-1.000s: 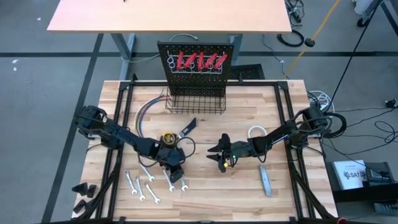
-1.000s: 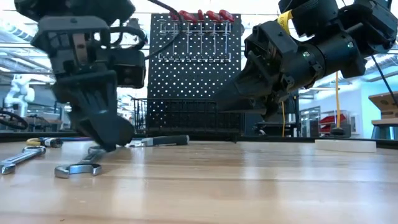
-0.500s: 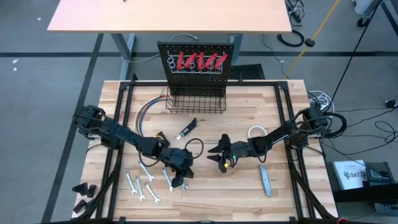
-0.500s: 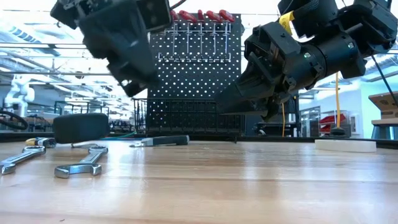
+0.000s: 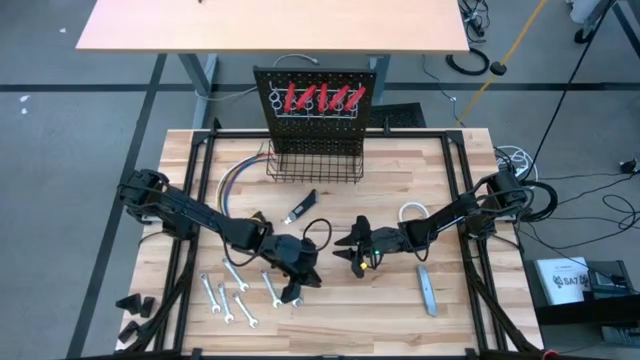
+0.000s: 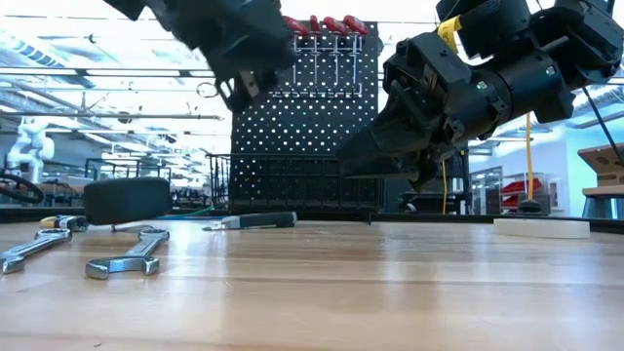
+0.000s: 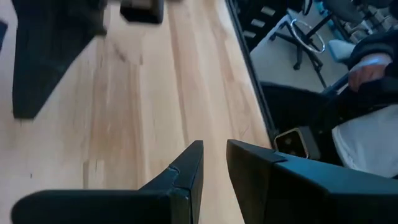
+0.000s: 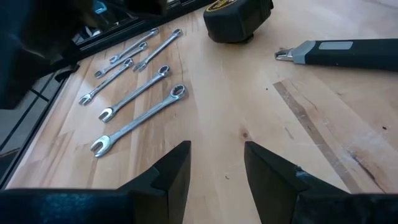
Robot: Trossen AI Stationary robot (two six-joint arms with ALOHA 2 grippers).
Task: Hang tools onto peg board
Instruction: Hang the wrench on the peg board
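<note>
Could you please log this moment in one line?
left gripper: open, empty | right gripper: open, empty | wrenches: on table

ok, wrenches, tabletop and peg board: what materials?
Wrenches: bare polished metal, probably steel; silver with bright glints. Tabletop: pale wood with visible grain and plank seams, smooth finish. Peg board: seemingly sheet metal, matte black, regularly perforated.

Wooden work table [image 5: 330, 315]: light butcher-block top. Coloured wire bundle [image 5: 232, 180]: lying on the table at 10 o'clock from its centre. Tan tabletop [image 5: 270, 25]: at 12 o'clock, beyond the work table. Office chair [image 7: 309, 38] and a seated person's sleeve [image 7: 373, 62]: off the table's edge, left wrist view.
</note>
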